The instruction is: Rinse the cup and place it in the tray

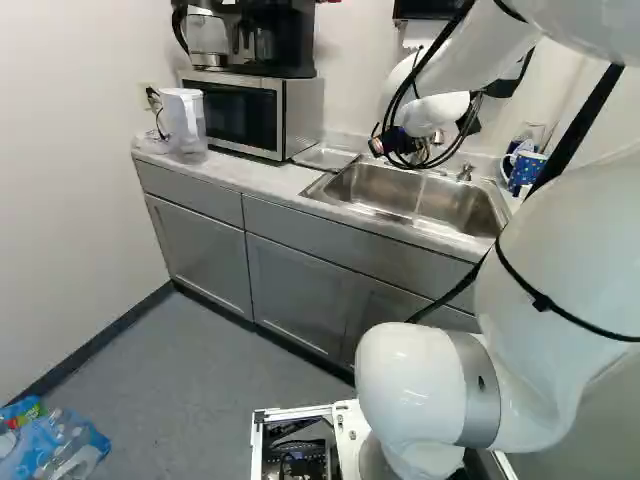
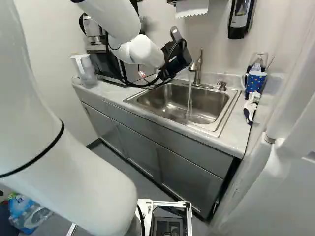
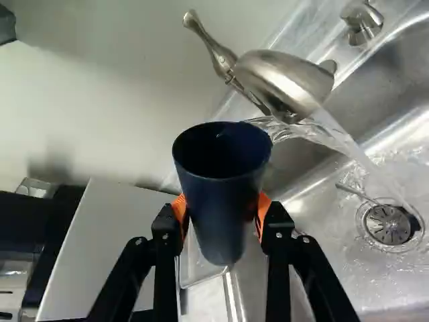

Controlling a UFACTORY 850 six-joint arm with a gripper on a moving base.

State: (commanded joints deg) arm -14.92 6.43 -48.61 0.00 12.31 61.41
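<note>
A: What is being gripped?

B: A dark blue cup [image 3: 222, 194] is clamped by the gripper [image 3: 221, 210], its two fingers parted by the cup's width, orange pads [image 3: 179, 209] pressed to opposite sides.

A: How might it handle?

B: It is probably light, fairly stiff plastic. Its smooth wall could be made slippery by water, so it is best held around the middle, below the rim, with moderate pressure.

A: And its place?

B: It is held close to the metal tap [image 3: 285, 84], its mouth just beside running water. The steel sink [image 2: 209, 105] is wetted around the drain [image 3: 387, 225].

A: The room?

B: Grey cupboards [image 1: 290, 290] are topped by a pale counter [image 1: 240, 172]. What seems a shallow tray [image 1: 325, 157] is placed between sink and microwave [image 1: 240, 115].
</note>
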